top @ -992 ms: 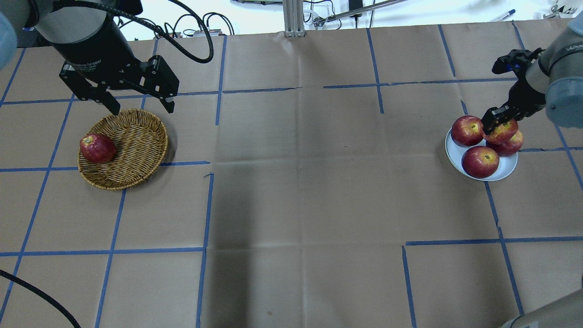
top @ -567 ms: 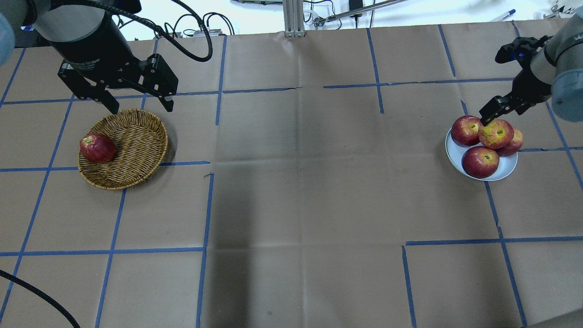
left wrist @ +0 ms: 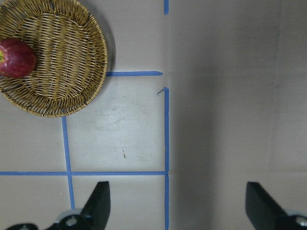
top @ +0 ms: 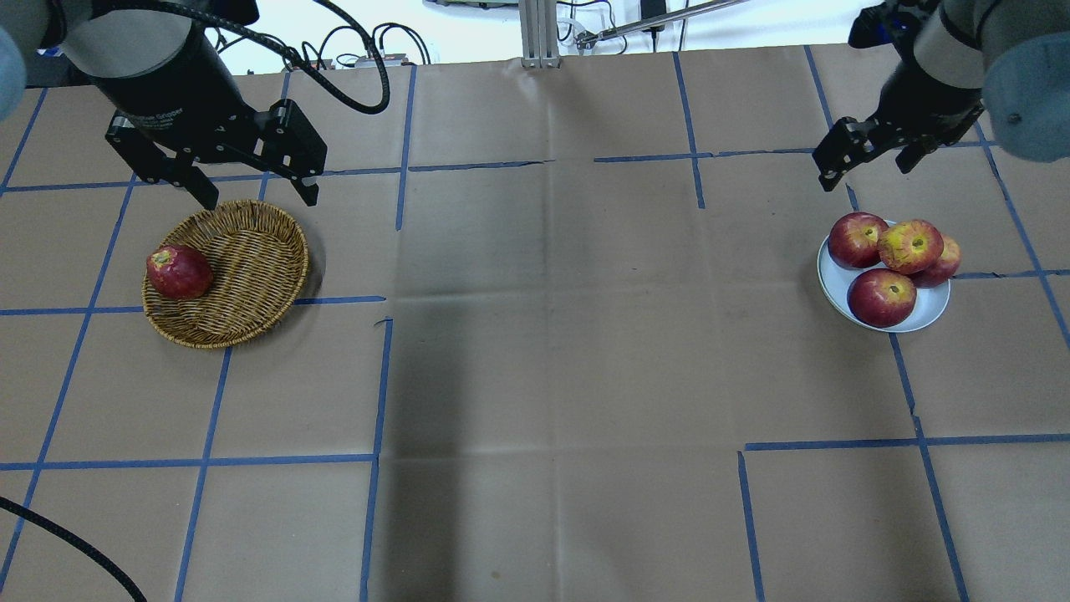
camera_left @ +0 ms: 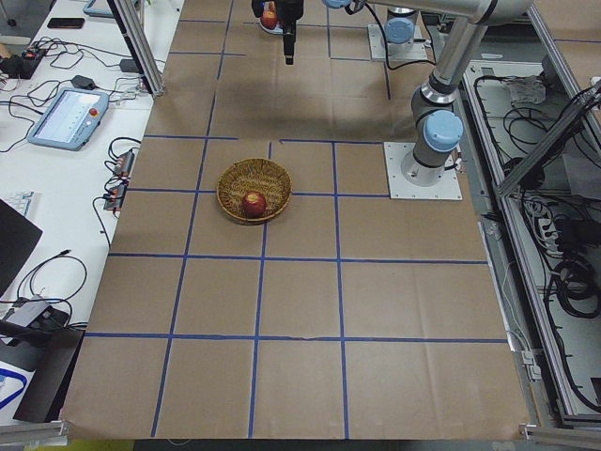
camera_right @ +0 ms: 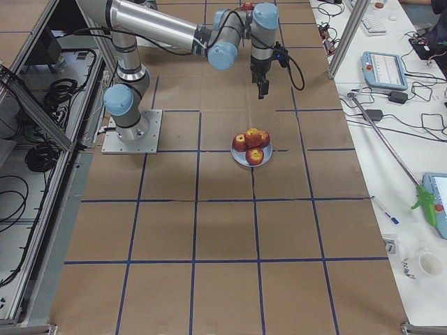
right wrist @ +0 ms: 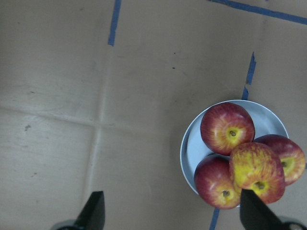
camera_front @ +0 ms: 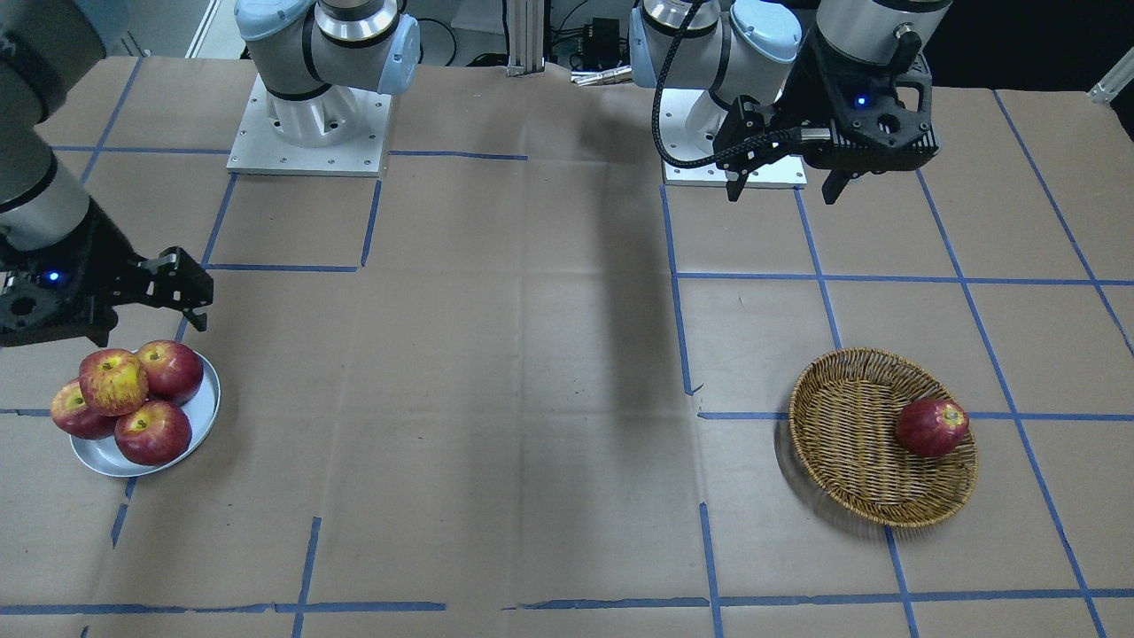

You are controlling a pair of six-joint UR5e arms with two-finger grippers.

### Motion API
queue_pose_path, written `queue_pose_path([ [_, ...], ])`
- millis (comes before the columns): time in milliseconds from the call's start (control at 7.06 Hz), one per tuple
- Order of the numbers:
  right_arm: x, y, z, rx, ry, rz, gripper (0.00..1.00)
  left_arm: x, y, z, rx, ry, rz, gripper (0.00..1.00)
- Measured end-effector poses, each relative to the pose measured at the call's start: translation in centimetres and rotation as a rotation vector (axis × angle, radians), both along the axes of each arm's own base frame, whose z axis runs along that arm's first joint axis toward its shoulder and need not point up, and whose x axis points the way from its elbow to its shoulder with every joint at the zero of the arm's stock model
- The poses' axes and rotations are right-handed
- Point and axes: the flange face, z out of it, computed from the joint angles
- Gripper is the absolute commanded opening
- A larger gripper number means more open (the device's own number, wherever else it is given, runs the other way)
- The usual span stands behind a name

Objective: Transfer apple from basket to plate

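- Streaked apple (top: 911,246) sits atop three darker apples (top: 881,297) on the plate (top: 930,308), near the bench's right edge.
- Right gripper (top: 867,170) is raised above the plate, fingers spread wide, empty.
- Left gripper (top: 260,201) is also spread wide and empty, near the basket (top: 251,259).

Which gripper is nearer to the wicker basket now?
Left. The left gripper hangs raised near the basket; the right gripper is far off, raised near the plate.

Woven wicker basket (top: 251,267), matt pale blue plate (top: 933,306)
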Motion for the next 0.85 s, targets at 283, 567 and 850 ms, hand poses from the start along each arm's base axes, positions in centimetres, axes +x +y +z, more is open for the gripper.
queue_pose_path([
  [283,6.8,3.3,2.6,0.026,-0.006,-0.064,1.00,0.0,0.0,0.0,0.000,-0.001,0.000,0.99],
  [567,9.3,5.2,3.4,0.044,-0.005,-0.081,1.00,0.0,0.0,0.0,0.002,-0.001,0.000,0.99],
  [850,9.4,5.8,3.6,0.059,-0.002,-0.099,1.00,0.0,0.0,-0.1,0.003,-0.002,0.000,0.99],
])
